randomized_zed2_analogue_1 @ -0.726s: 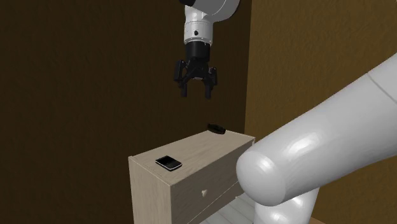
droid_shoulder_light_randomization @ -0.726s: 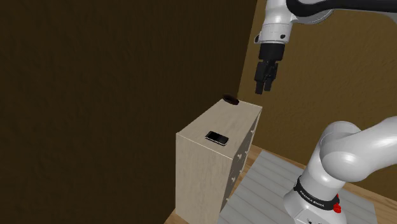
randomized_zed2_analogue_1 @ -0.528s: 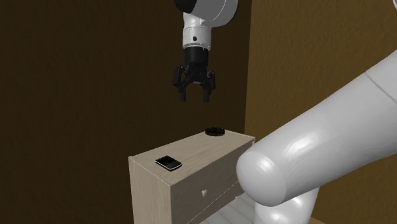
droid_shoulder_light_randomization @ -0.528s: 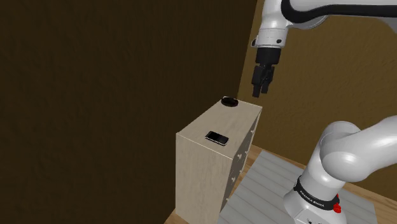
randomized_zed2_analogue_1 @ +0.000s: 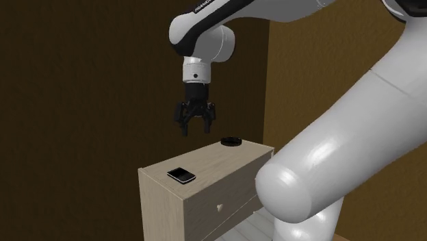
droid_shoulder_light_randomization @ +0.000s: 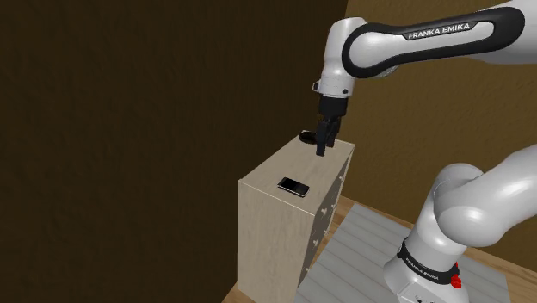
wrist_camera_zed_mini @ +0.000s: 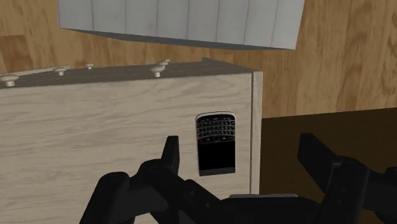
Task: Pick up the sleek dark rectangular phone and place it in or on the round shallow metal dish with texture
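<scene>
Hanging above the dresser (droid_shoulder_light_randomization: 268,241), the gripper (randomized_zed2_analogue_1: 195,130) holds its jaws released, spread wide; below them the black phone (wrist_camera_zed_mini: 215,143) lies flat near one end edge, the dark round dish (randomized_zed2_analogue_1: 231,142) at the opposite end.

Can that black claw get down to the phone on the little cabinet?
Probably yes. The phone lies flat on the cabinet top with nothing over it, and the open gripper hangs above the top, apart from it.
</scene>
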Available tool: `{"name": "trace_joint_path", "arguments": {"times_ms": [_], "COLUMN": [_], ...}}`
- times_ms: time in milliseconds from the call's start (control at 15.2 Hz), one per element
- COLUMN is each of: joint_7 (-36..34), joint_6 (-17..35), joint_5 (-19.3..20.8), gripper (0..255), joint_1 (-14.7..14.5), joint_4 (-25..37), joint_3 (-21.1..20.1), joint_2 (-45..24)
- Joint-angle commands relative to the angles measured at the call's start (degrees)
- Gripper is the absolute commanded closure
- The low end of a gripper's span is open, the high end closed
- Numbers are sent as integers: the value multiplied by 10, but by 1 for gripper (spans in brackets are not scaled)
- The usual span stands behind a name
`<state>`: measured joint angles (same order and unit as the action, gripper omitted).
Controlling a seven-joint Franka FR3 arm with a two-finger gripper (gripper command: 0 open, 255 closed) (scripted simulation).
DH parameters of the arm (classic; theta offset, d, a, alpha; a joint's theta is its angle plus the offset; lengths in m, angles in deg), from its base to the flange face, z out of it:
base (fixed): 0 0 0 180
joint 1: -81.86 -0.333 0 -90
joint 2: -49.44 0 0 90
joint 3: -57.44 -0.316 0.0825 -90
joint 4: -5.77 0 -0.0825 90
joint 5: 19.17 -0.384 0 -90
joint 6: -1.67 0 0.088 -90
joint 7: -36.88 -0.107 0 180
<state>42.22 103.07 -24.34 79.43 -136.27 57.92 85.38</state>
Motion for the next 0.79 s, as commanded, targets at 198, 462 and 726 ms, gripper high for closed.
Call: {"name": "trace_joint_path", "arguments": {"times_ms": [198, 462, 726], "joint_7": [35, 59, 74], "joint_6": [114, 201, 265], "joint_5": [6, 9, 11], "gripper": [0, 0, 0], "joint_1": [-12, -21, -27], "joint_4": [-24, -27, -26], "joint_3": [-4, -9, -13], "joint_2": [-78, -154, -214]}}
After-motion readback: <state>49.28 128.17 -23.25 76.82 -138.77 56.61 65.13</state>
